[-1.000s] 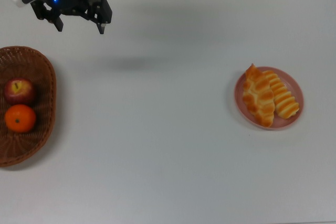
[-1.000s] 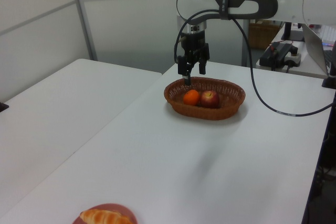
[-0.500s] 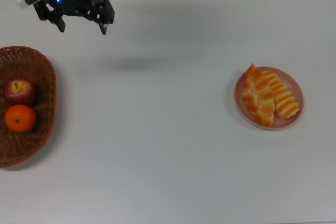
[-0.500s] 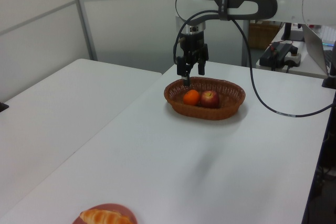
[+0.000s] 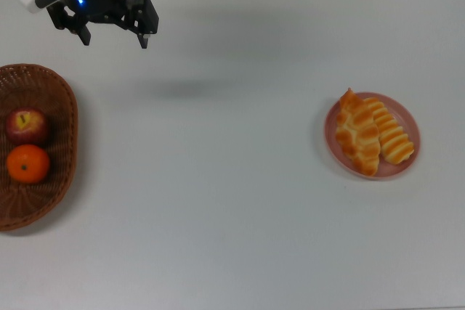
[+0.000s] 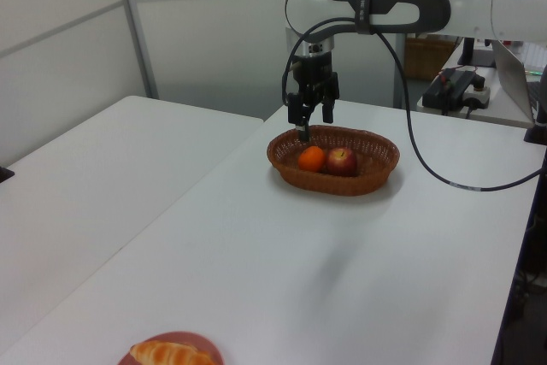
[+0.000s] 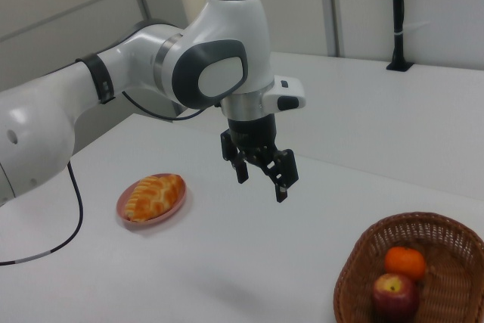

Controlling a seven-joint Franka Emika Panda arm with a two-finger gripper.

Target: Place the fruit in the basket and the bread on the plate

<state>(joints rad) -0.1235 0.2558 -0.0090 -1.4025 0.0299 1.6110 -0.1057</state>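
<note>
My jaws (image 5: 112, 33) are wide open and hold nothing, and have barely moved in the last second, high above the white bench (image 5: 232, 201). I think the job is done. The red apple (image 5: 27, 125) and orange mandarin (image 5: 28, 163) sit in the woven basket (image 5: 62, 99). Both bumpy breads (image 5: 372, 134) lie on the smooth pink plate (image 5: 408, 117).

The basket (image 5: 43, 201) is sitting at the top view's left edge of the table (image 5: 218, 201), holding the apple (image 5: 26, 125) and the mandarin (image 5: 27, 164) side by side. Well apart, toward the top view's right, the plate (image 5: 408, 166) is carrying both pastries (image 5: 370, 136). The pincer (image 5: 115, 37) is hanging above the table beside the basket.
</note>
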